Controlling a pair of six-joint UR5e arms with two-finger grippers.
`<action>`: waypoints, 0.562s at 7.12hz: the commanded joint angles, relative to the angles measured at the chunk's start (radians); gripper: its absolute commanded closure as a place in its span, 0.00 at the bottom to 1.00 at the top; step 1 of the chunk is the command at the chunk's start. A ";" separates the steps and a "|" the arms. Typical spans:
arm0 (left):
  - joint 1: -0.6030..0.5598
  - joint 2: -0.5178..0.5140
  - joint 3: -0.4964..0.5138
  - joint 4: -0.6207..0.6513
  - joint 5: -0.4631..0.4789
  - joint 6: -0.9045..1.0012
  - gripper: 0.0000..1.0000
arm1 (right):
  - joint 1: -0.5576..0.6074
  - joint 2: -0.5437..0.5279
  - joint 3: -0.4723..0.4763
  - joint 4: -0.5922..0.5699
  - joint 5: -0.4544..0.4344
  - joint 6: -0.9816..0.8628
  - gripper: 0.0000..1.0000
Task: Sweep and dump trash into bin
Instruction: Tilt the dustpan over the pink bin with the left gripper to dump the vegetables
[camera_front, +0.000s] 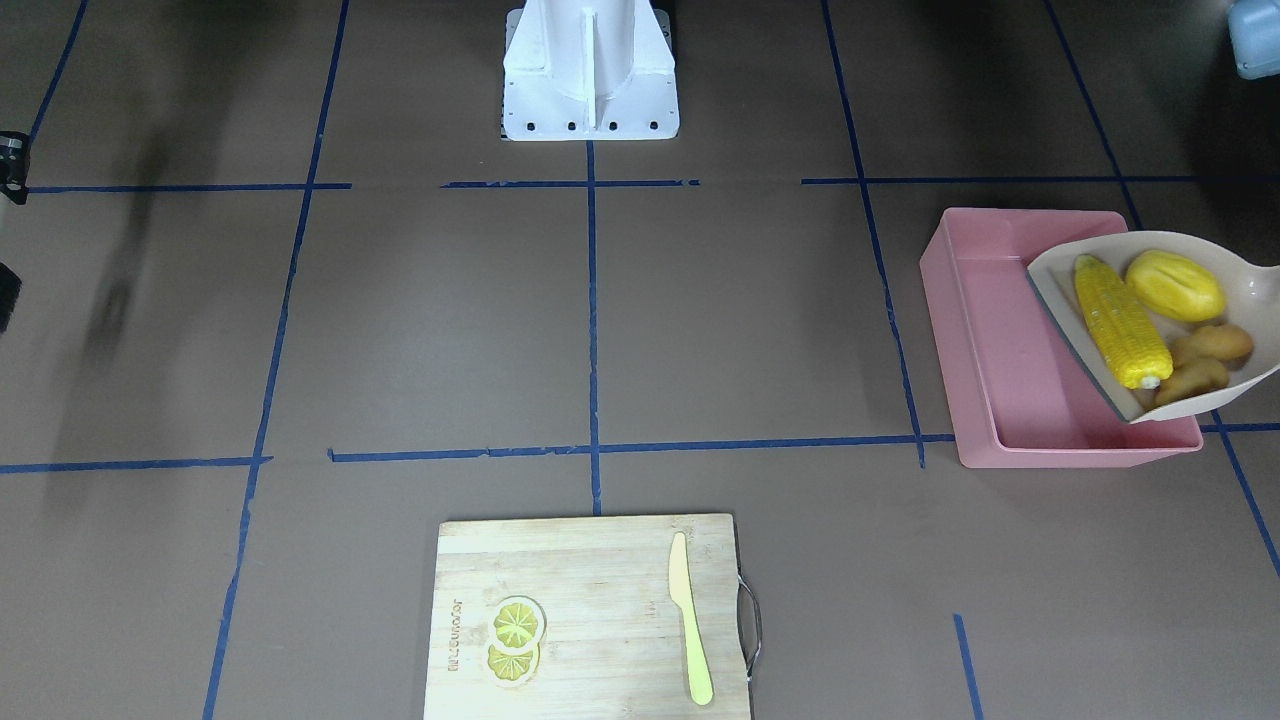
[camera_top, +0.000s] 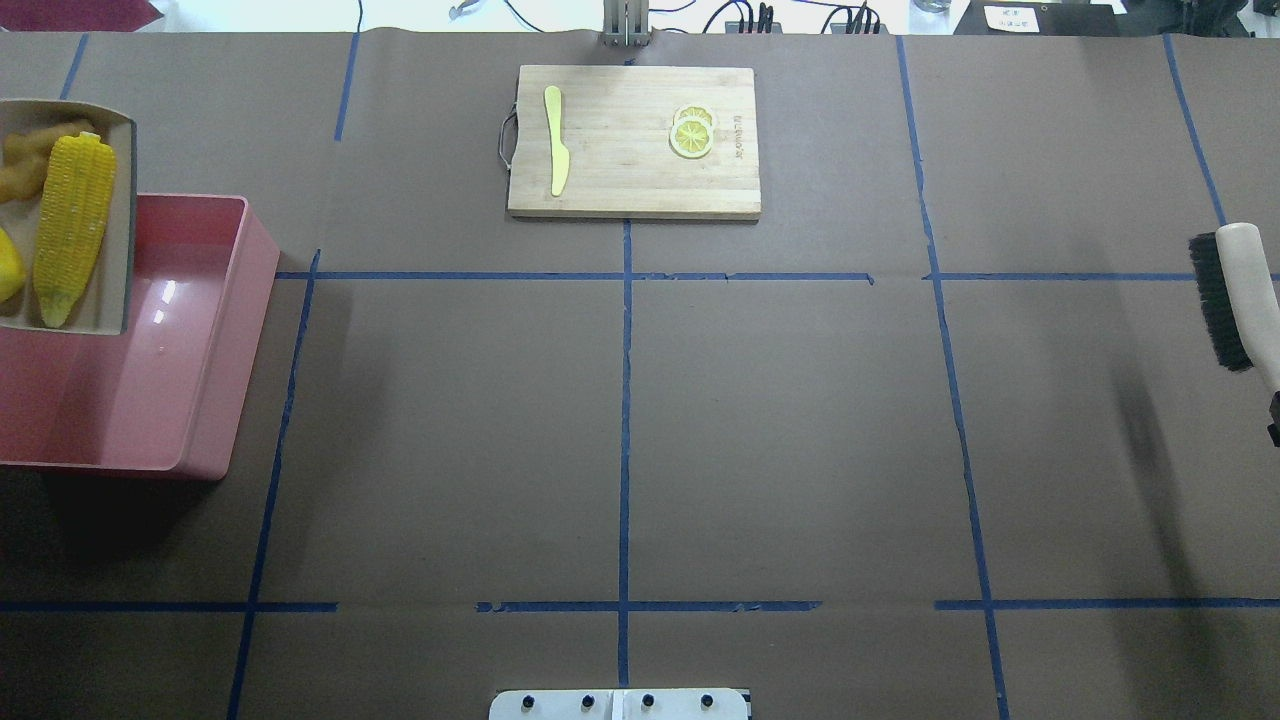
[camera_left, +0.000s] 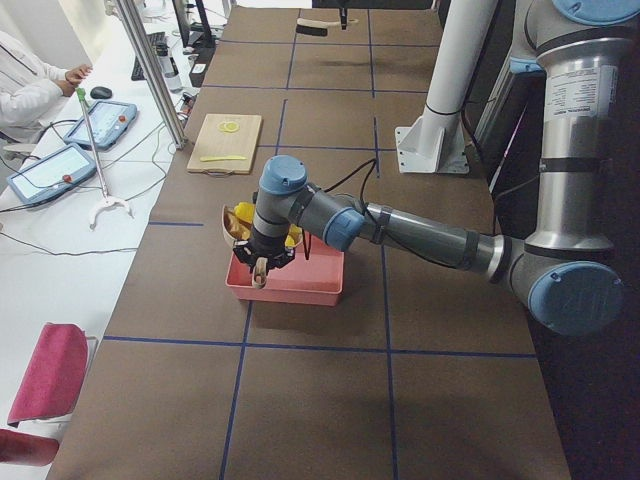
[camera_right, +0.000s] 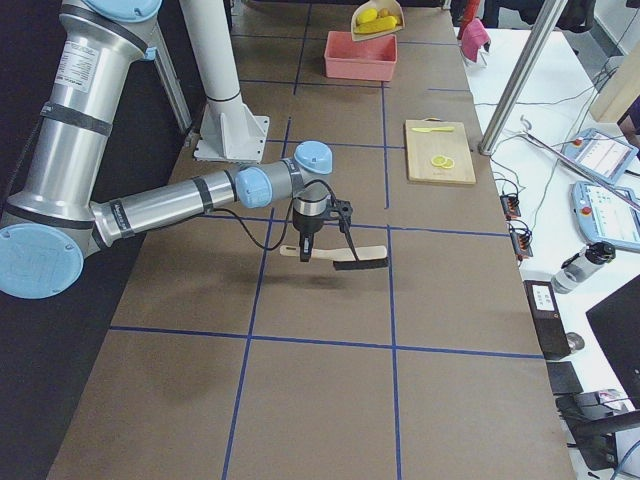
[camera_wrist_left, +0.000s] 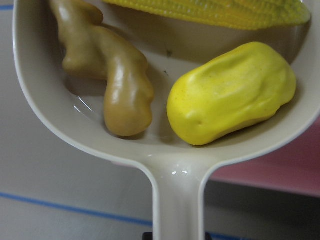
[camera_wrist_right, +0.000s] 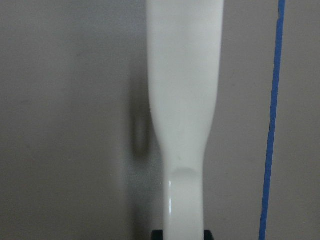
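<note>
Dustpan (camera_front: 1252, 288) w/ corn (camera_front: 1120, 322), yellow lump (camera_front: 1175, 285) & ginger (camera_front: 1210, 345) hangs over your bin (camera_front: 990, 340), lip toward it, prob. for dumping. Left gripper (camera_left: 261, 268) is clenched on the pan's handle. Right gripper (camera_right: 305, 245), far from bin, grasps brush (camera_top: 1245, 290).

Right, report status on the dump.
Left gripper holding dustpan over the bin. Corn cob, yellow lump, ginger root all in it, not dumped yet. Right gripper holding brush, far across the table.

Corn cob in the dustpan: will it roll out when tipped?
The corn cob is round and tapered, so it likely rolls readily. It lies along the open lip of the dustpan, over the bin, so it probably drops first.
</note>
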 joint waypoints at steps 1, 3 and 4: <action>0.003 -0.009 -0.017 0.024 0.186 0.187 1.00 | 0.000 0.002 0.001 0.002 0.000 0.002 0.97; 0.008 -0.008 -0.035 0.022 0.321 0.287 1.00 | 0.000 0.002 0.001 0.002 0.000 0.002 0.97; 0.009 -0.008 -0.041 0.022 0.326 0.335 1.00 | 0.000 0.003 0.002 0.002 0.002 0.003 0.97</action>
